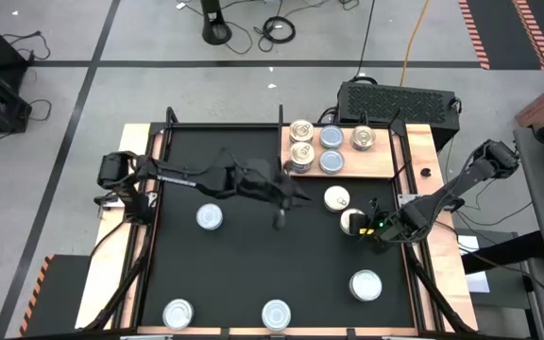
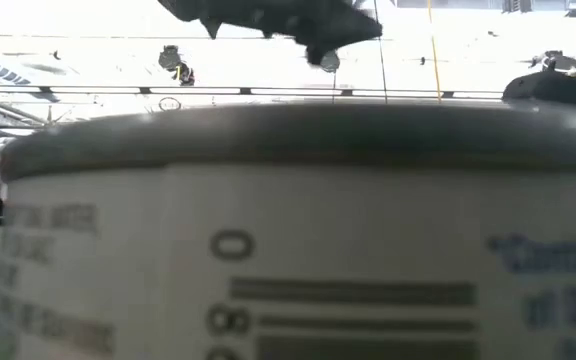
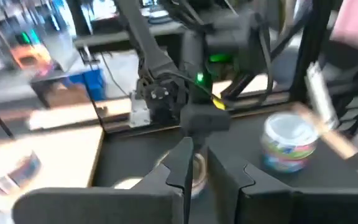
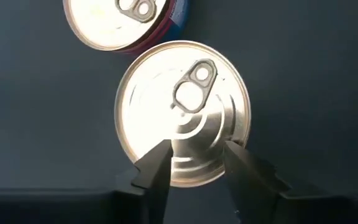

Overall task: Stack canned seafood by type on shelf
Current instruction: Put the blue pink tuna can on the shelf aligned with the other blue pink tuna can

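Observation:
The shelf (image 1: 385, 162) lies at the table's far right and carries several cans (image 1: 331, 138), two of them stacked (image 1: 300, 156). My right gripper (image 4: 196, 155) points down, open, over a silver-topped can (image 4: 182, 99) standing on the black table. A second can (image 4: 126, 18) stands just beyond it. In the high view these two are the can under the gripper (image 1: 352, 221) and its neighbour (image 1: 337, 198). My left gripper (image 1: 280, 210) hangs above mid-table, nearly shut, pointing toward the right arm. My right gripper comes from above, its two fingers (image 4: 160, 168) standing over the near part of the silver can's lid (image 4: 191, 143), a gap between them narrower than the can. I cannot tell whether they touch the lid. The can stands upright on the table.
Loose cans stand on the table at left of middle (image 1: 210, 217), near right (image 1: 365, 284), and along the near edge (image 1: 276, 314) (image 1: 178, 313). One near-edge can fills the low view (image 2: 288, 250). A black ventilated box (image 1: 399, 99) sits behind the shelf.

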Tool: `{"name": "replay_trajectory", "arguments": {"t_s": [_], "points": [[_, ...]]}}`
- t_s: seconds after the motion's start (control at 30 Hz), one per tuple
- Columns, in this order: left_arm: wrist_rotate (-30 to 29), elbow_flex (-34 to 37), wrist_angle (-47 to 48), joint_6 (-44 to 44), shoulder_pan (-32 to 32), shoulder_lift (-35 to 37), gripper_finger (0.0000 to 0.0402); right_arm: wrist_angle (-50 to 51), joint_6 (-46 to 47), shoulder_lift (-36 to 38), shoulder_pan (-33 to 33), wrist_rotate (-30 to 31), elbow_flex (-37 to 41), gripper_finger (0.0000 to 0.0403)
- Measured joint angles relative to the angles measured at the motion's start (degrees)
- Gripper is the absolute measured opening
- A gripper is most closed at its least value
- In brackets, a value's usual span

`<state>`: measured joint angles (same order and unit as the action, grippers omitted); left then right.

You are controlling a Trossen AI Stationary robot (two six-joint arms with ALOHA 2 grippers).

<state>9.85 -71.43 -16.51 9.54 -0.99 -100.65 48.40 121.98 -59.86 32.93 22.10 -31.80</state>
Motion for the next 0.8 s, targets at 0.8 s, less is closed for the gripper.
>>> {"name": "replay_trajectory", "arguments": {"t_s": [0.8], "points": [[-13.62,-36.46,15.58,33.36,5.33,-38.60,0.0058,31.08,-1.58,11.76,0.15,2.10,-20.47,0.0160]]}}
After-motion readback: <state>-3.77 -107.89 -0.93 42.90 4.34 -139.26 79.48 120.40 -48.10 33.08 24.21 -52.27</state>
